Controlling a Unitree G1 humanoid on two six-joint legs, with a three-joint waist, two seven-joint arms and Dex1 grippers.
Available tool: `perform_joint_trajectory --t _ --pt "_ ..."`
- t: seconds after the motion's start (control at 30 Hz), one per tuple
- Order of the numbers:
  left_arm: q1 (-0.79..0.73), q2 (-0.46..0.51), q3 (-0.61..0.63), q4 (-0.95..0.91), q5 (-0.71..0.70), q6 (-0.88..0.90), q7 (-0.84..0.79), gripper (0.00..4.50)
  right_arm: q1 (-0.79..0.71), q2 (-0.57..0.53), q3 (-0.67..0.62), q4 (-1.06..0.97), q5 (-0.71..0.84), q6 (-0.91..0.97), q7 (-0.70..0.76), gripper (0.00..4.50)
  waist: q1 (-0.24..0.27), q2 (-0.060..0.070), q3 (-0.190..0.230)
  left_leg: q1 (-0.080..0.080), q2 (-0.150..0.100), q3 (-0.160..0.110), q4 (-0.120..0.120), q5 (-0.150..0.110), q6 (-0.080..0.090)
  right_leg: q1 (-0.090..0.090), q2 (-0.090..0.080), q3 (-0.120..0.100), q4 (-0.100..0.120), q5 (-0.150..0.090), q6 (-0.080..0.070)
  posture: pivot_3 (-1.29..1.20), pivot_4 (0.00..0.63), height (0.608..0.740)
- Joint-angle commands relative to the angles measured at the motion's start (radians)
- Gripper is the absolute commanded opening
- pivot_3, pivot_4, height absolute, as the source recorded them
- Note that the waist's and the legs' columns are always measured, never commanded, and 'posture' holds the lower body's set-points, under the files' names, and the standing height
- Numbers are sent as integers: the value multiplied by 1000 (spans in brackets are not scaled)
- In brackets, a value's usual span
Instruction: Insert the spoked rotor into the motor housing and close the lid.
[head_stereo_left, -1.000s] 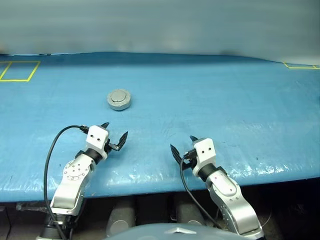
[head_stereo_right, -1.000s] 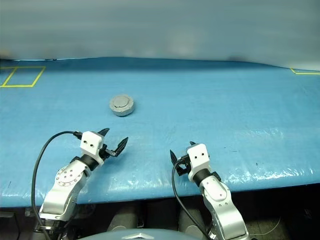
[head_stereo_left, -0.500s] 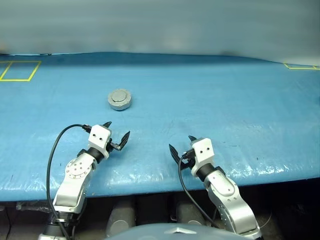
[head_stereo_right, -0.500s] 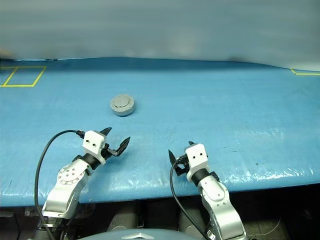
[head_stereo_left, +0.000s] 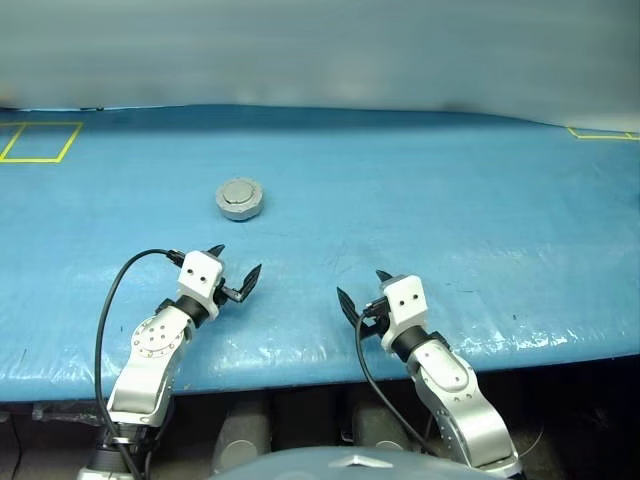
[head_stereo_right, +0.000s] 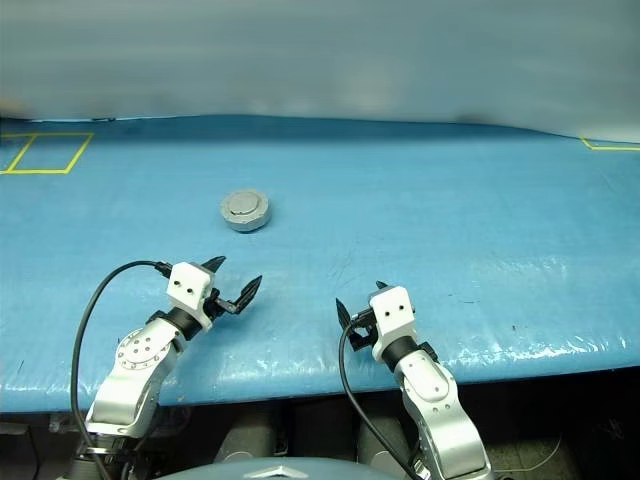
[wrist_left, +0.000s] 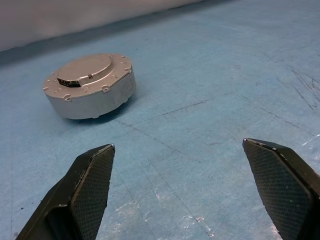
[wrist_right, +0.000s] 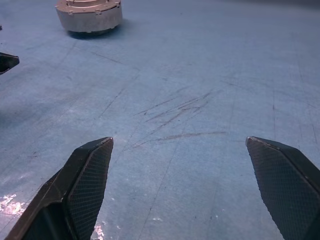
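Observation:
The motor housing (head_stereo_left: 239, 199) is a round grey metal puck standing on the blue table (head_stereo_left: 450, 200), left of the middle. Its lid (wrist_left: 85, 70) lies shut on top, plain grey face up. The spoked rotor is out of view. My left gripper (head_stereo_left: 237, 260) hovers near the table's front edge, short of the housing, open and empty. In the left wrist view the housing (wrist_left: 90, 86) sits ahead of the left gripper (wrist_left: 177, 145), beyond one finger. My right gripper (head_stereo_left: 362, 285) is open and empty, further right near the front edge, with the housing (wrist_right: 89, 15) far ahead of it.
A yellow taped rectangle (head_stereo_left: 38, 140) marks the table's far left, and a yellow taped corner (head_stereo_left: 600, 132) the far right. The table's front edge (head_stereo_left: 300, 365) runs just below both wrists. The left gripper's fingertip (wrist_right: 7, 61) shows in the right wrist view.

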Motion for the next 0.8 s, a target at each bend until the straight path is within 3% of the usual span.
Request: perform_joint_trajectory --t 0.03,0.8 --pt "-11 -7 5 -3 0 -24 -2 4477 -6 3 4 -19 -1 -25 7 4500 0 0 0 0 0 0 0 0 0 0 0 0 0 0 0 0 150 740" --pt "-9 -12 7 3 0 -30 -16 4477 -1 4 13 -22 -19 -28 3 4500 -2 0 0 0 0 0 3 0 0 0 0 0 4 0 0 0 150 740"
